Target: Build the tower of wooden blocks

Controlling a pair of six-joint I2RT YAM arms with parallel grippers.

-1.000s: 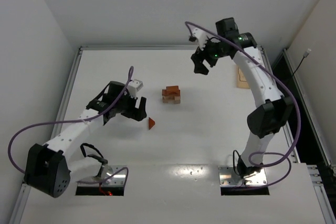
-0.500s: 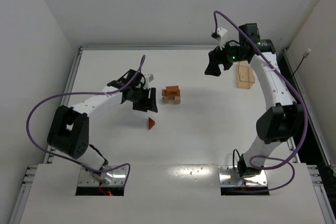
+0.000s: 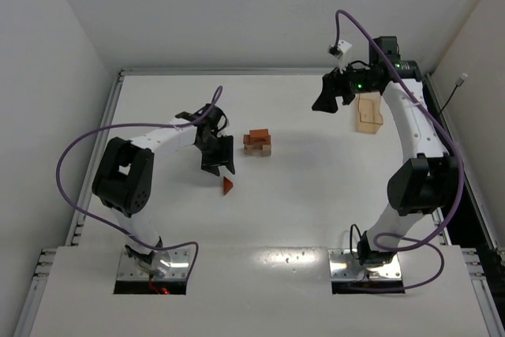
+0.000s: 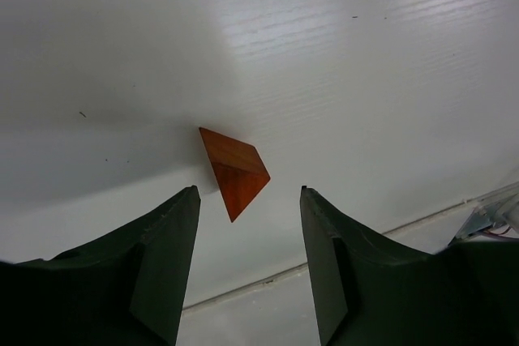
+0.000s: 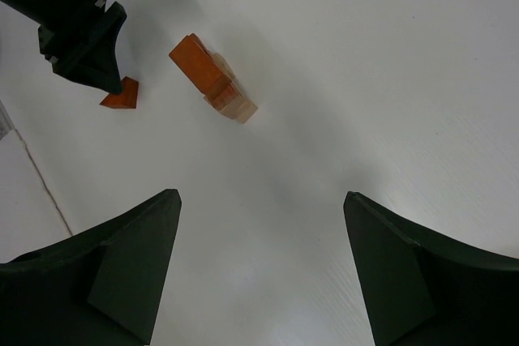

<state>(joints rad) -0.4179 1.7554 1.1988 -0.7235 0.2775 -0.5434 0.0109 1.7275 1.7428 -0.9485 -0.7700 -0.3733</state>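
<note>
The wood block tower (image 3: pixel 257 142) stands near the middle of the desk (image 3: pixel 300 211), with light tan pieces at the bottom and reddish-brown ones on them. It has no pointed top yet. The piece that seems meant for this top, a reddish-brown triangular block (image 4: pixel 235 172), lies alone on the desk at about 7 o'clock from the tower in the top view, near it but not touching. The left pincer (image 3: pixel 221 170) hangs just over this block, at about 8 o'clock from the tower. In the left wrist view its two fingers stand a little apart, one on each side of the lower corner of the block. I see a gap on both sides, so the pincer is released and grasps nothing. It is probably placed like this so that the fingers can go down and press on two opposite faces of the block. The sloped faces could make it slip or turn when it is squeezed. The right pincer (image 3: pixel 331 105) is high over the far side of the desk, at about 2 o'clock from the tower, with its jaws spread wide and nothing between them. A flat tan tray (image 3: pixel 367 116) lies at about 3 o'clock from it. I think this arm is kept there on purpose — well away from the tower, so the left arm has free room. By my judgement the tower is nearly done, and picking up the triangle is the step in hand.
</note>
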